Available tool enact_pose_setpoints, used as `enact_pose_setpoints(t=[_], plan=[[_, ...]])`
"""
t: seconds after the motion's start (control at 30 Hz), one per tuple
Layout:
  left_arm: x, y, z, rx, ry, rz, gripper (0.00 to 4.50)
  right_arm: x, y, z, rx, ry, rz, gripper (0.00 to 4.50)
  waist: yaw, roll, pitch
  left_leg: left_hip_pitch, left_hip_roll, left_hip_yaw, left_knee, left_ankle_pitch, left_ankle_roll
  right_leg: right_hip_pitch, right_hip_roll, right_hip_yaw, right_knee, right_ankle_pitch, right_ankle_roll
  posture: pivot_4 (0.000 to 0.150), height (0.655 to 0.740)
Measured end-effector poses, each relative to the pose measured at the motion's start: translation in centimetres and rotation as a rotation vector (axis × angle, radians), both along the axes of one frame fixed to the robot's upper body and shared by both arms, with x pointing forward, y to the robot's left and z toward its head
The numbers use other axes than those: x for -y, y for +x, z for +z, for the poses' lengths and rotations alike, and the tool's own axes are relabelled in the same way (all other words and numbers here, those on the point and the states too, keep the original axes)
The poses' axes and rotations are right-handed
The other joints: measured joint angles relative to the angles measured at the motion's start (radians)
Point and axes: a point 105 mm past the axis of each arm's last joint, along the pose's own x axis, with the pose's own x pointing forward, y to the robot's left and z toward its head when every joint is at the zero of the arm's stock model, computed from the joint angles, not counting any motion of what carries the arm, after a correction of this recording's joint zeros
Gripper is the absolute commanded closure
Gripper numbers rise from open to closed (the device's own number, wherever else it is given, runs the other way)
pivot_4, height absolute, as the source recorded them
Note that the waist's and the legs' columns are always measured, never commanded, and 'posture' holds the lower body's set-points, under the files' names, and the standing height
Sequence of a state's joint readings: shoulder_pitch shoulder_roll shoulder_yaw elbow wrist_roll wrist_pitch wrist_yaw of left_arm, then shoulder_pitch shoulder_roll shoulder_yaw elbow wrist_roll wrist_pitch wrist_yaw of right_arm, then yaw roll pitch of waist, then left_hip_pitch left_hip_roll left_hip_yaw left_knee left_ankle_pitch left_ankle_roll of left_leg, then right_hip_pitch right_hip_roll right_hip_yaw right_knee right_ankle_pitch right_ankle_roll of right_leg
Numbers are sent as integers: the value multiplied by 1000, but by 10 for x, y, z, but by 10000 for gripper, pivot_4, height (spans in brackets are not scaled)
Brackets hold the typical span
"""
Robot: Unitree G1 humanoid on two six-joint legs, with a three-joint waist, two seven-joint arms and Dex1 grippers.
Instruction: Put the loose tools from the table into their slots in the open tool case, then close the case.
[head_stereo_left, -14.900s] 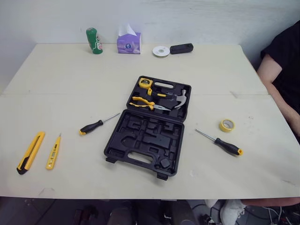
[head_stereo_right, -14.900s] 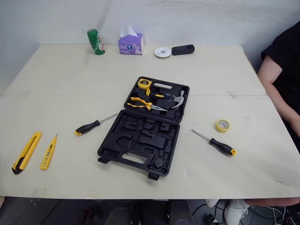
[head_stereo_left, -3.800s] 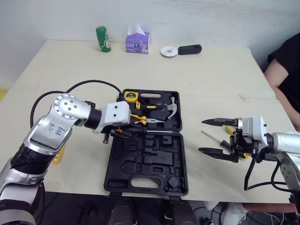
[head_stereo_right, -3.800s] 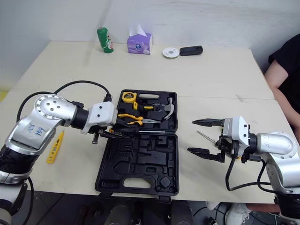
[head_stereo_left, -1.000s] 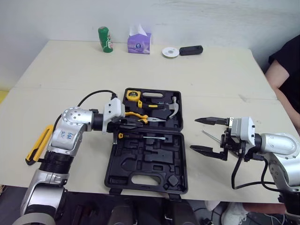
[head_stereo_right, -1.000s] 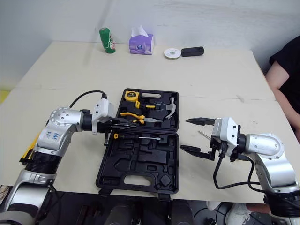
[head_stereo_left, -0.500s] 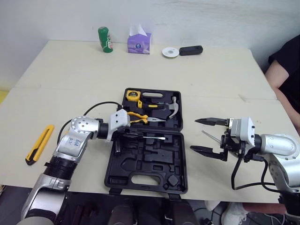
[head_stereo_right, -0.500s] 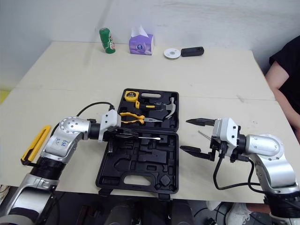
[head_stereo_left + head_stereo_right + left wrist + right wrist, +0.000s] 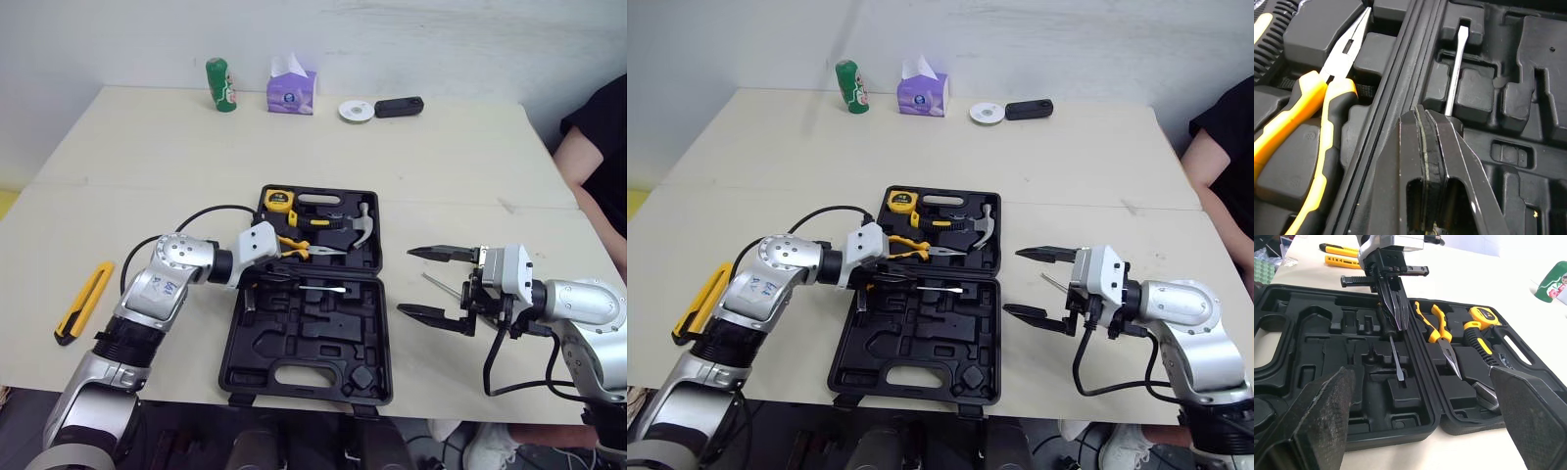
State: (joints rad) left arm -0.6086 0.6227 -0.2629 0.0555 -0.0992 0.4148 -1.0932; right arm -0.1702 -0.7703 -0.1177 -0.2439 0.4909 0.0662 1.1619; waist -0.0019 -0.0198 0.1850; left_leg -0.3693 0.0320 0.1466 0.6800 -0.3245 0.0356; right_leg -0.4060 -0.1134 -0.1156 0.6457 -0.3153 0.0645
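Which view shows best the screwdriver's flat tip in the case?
Left wrist view: the screwdriver tip lies close and unblocked. Right wrist view shows its whole shaft from farther; eye views, a thin line.

Head stereo pair: above table [image 9: 147, 147] near edge, facing forward and down, far back, whole tabletop in frame. Left wrist camera: very close, looking along left gripper [image 9: 1421, 117] onto tool case [image 9: 1528, 58] hinge. Right wrist camera: low, toward table's right edge, facing across tool case at left gripper. Tool case shared by all.
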Motion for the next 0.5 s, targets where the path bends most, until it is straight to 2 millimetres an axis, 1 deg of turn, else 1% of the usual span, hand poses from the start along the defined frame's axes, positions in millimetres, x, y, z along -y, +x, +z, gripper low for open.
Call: enact_pose_setpoints(t=[0.17,0.33,0.37,0.43,0.5], plan=[[3,0,-2,8,8,0,44741,0,0,0,2,-1,0,0,1,5,-5,2,0,0,0,-1,1,2,0,0,-1,0,0,1500,7400],[5,-2,-6,73,35,-17,44741,0,1,0,3,-6,-5,0,1,9,-11,3,0,0,0,-3,2,4,0,0,-2,0,0,1500,7400],[5,-2,-7,90,44,-21,44741,0,1,0,4,-6,-6,0,1,9,-12,5,0,0,0,-3,2,6,0,0,-3,0,0,1500,7400],[5,-3,-10,127,64,-25,44741,0,1,0,4,-6,-9,0,1,10,-12,13,0,0,-3,-6,2,14,-1,0,-6,0,0,1500,7400],[5,-3,-12,146,75,-28,44741,0,1,0,4,-7,-10,0,1,11,-15,16,0,0,-5,-9,2,17,-1,0,-8,0,0,1500,7400]])
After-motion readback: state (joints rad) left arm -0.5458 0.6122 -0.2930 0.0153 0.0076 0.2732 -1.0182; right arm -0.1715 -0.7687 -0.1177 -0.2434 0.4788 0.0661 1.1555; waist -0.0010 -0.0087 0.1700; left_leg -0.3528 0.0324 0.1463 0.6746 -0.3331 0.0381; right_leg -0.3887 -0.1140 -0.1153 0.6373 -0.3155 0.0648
